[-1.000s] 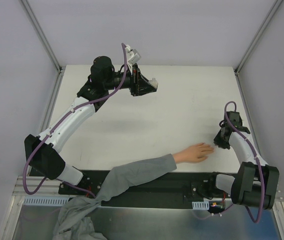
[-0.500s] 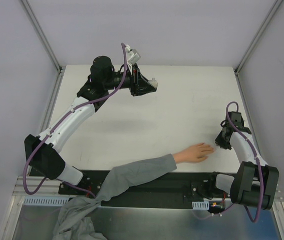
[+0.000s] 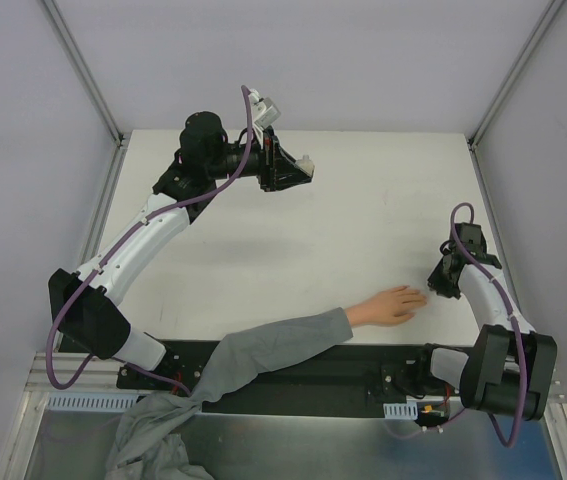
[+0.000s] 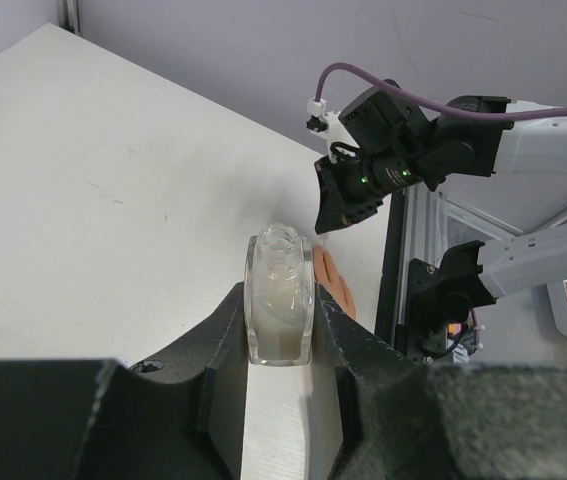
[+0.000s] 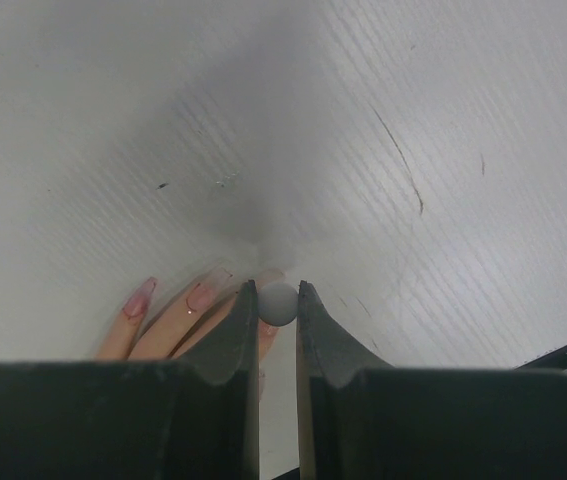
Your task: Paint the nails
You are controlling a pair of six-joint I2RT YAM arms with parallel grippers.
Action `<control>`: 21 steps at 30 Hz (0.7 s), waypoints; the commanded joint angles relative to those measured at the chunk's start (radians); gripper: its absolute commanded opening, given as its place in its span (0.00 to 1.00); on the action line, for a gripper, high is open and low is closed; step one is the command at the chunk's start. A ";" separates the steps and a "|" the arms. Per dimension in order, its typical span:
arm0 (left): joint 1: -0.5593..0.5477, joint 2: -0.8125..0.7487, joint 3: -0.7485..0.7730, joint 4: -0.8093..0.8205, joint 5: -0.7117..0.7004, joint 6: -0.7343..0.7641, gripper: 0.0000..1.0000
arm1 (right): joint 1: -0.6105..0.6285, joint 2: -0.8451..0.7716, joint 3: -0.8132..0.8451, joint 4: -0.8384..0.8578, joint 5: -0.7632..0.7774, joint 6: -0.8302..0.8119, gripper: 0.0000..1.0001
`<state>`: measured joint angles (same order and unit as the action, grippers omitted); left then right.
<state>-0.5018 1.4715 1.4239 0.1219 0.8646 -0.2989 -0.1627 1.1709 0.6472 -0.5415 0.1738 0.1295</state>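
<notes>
The nails (image 5: 200, 296) lie at 9 o'clock of the right claw (image 5: 277, 292), which is nearly closed on a small grey knob (image 5: 278, 305). The hand (image 3: 388, 306), at the tabletop's (image 3: 363, 220) near edge, points to 3 o'clock. The left claw (image 4: 281, 312), gripping a clear bottle (image 4: 280, 265), sits far off.

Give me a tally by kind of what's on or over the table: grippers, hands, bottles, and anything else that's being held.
Grippers: 2, the left gripper and the right gripper
Hand: 1, the pale hand
Bottle: 1, the clear bottle, in the left gripper
Small grey round piece: 1, in the right gripper
Total: 5
</notes>
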 commanded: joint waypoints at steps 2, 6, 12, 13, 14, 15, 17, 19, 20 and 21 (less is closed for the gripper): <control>0.012 -0.048 -0.002 0.041 0.030 0.004 0.00 | 0.015 -0.036 0.019 -0.006 -0.030 -0.001 0.00; 0.012 -0.051 -0.005 0.041 0.028 0.003 0.00 | 0.026 -0.053 0.012 -0.021 -0.027 0.007 0.01; 0.012 -0.057 -0.011 0.044 0.030 0.000 0.00 | 0.026 -0.059 0.006 -0.040 -0.022 0.019 0.00; 0.012 -0.057 -0.013 0.044 0.031 0.000 0.00 | 0.026 -0.057 0.006 -0.041 -0.019 0.019 0.00; 0.012 -0.060 -0.014 0.045 0.030 0.000 0.00 | 0.026 -0.054 0.006 -0.040 -0.017 0.021 0.00; 0.012 -0.060 -0.013 0.045 0.030 0.000 0.00 | 0.026 -0.051 0.005 -0.040 -0.013 0.021 0.00; 0.012 -0.062 -0.014 0.045 0.031 0.000 0.00 | 0.020 -0.043 0.003 -0.031 -0.011 0.024 0.00; 0.012 -0.063 -0.016 0.045 0.031 0.001 0.00 | 0.015 -0.037 0.003 -0.017 -0.013 0.022 0.00; 0.012 -0.062 -0.016 0.045 0.031 0.001 0.00 | 0.011 -0.030 0.006 -0.014 -0.014 0.018 0.00; 0.012 -0.063 -0.014 0.045 0.033 0.001 0.00 | 0.009 -0.025 0.008 -0.011 -0.014 0.015 0.00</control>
<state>-0.5018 1.4563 1.4086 0.1219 0.8646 -0.2989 -0.1436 1.1347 0.6468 -0.5575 0.1524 0.1387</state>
